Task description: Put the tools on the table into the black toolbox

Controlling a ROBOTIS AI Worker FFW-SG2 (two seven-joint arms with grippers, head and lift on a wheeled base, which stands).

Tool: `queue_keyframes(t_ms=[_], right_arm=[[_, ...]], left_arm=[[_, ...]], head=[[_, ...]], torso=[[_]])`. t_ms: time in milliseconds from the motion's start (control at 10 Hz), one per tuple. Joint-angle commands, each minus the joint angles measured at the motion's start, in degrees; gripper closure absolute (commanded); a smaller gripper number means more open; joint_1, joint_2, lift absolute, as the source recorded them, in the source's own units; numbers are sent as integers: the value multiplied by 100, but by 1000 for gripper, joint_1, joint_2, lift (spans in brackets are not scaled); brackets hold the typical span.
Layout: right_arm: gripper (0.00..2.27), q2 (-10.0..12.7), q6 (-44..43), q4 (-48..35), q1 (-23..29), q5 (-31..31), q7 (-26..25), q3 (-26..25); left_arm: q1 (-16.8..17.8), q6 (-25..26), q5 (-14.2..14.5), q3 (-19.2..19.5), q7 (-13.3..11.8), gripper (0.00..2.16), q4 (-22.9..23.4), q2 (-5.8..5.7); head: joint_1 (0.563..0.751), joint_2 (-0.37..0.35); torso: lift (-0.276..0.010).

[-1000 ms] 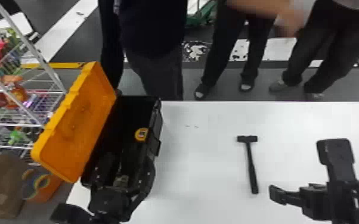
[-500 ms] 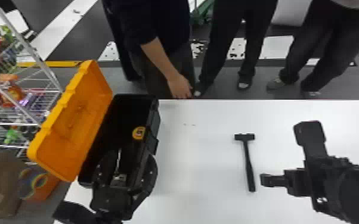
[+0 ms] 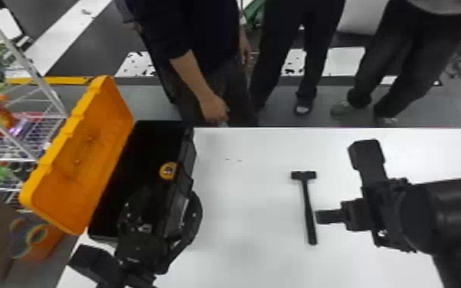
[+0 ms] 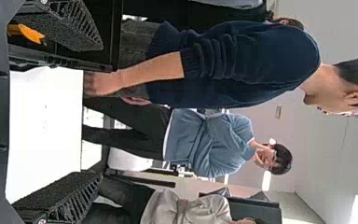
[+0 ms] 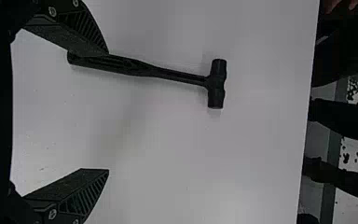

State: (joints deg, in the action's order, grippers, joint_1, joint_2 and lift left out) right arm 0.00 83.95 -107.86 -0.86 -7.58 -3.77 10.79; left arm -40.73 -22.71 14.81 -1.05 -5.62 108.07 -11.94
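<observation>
"One thing first: how was the right gripper [image 3: 337, 182]?"

"Spread open, just beside the handle of the hammer [image 3: 309, 210], which lay on the white table [image 3: 241, 214], right of the black toolbox [image 3: 190, 147]."

"And the left gripper [image 3: 161, 196]?"

"Open too, at the toolbox's near end, with the orange lid [image 3: 84, 153] raised."
</observation>
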Motion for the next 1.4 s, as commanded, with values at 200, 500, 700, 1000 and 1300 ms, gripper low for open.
queue_keyframes(t_ms=[200,500,700,1000,1300], right_arm=[[124,5,162,573,-371,-50,-247,301],[124,5,-330,1294,-626,-270,-256,371],[124,5,-453,1575,-731,-402,-229,424],[124,5,-488,1795,-828,-490,-194,555],[124,5,-453,2006,-942,-490,-150,635]], left_arm=[[65,70,31,-18,9,29,3,-45],[100,88,48,-18,17,29,-5,-80],[118,70,57,-9,17,29,-23,-80],[135,88,66,-9,17,29,-41,-80],[127,70,66,-9,9,29,-49,-72]], head=[[695,176],[695,180],[695,195],[695,213],[695,224]], torso=[[-39],[-39],[-39],[-39],[-39]])
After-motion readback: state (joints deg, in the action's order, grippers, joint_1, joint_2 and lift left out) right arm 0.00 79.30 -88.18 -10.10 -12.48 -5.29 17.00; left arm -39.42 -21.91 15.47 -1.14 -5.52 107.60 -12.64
